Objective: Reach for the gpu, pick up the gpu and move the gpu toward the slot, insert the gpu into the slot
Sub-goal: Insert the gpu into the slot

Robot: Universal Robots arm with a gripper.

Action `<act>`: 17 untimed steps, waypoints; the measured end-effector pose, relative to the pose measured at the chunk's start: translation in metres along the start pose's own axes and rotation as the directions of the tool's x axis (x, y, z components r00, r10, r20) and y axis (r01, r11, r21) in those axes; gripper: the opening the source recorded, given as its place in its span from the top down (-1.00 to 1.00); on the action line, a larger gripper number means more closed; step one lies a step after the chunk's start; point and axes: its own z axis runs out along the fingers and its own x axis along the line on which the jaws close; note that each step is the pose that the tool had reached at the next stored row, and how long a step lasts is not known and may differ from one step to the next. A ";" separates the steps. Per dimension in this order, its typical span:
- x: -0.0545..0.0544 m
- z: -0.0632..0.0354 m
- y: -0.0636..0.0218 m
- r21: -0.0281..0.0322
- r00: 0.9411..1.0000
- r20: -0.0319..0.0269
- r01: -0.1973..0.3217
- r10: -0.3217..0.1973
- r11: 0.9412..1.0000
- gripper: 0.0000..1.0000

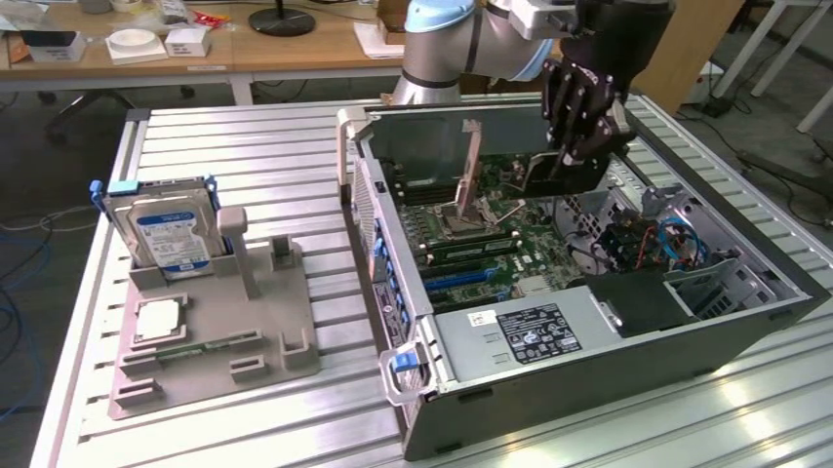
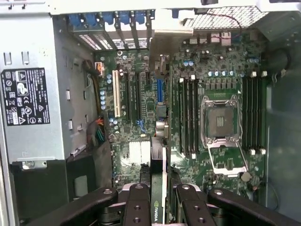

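Gripper (image 2: pixel 162 197) fingers (image 2: pixel 136 207), partly closed, clamp the edge-on gpu (image 2: pixel 158 160), its long axis aligned with the blue slot (image 2: pixel 160 92) beyond.

Silver arm (image 1: pixel 434 60) with pale-blue joint caps, black bolted tool (image 1: pixel 579 148)

Matt dark gpu (image 2: pixel 157 162), ribbed bare-metal table (image 1: pixel 234 156)

Slatted aluminium table (image 1: pixel 248 166): 2 items directly on it, a grey fixture tray (image 1: pixel 195 385) and an open computer case (image 1: pixel 625 380), side by side.
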 end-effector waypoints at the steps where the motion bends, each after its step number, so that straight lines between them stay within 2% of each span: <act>1: 0.000 0.0012 -0.0001 -0.002 1.000 0.000 0.006 -0.006 1.000 0.48; 2: 0.000 0.0020 0.0000 -0.004 1.000 0.000 0.011 -0.011 1.000 0.48; 5: 0.000 0.0036 0.0001 -0.005 0.999 0.001 0.033 -0.033 0.999 0.48; 8: 0.000 0.0060 0.0009 -0.009 0.999 -0.001 0.034 -0.034 0.999 0.48; 10: 0.000 0.0096 0.0017 -0.009 0.999 -0.001 0.034 -0.034 0.999 0.48; 13: 0.000 0.0123 0.0018 -0.008 1.000 -0.002 0.016 -0.016 1.000 0.48; 15: -0.001 0.0135 0.0024 -0.005 1.000 -0.002 0.007 -0.007 1.000 0.48; 17: 0.000 0.0157 0.0066 -0.003 1.000 -0.002 0.006 -0.006 1.000 0.48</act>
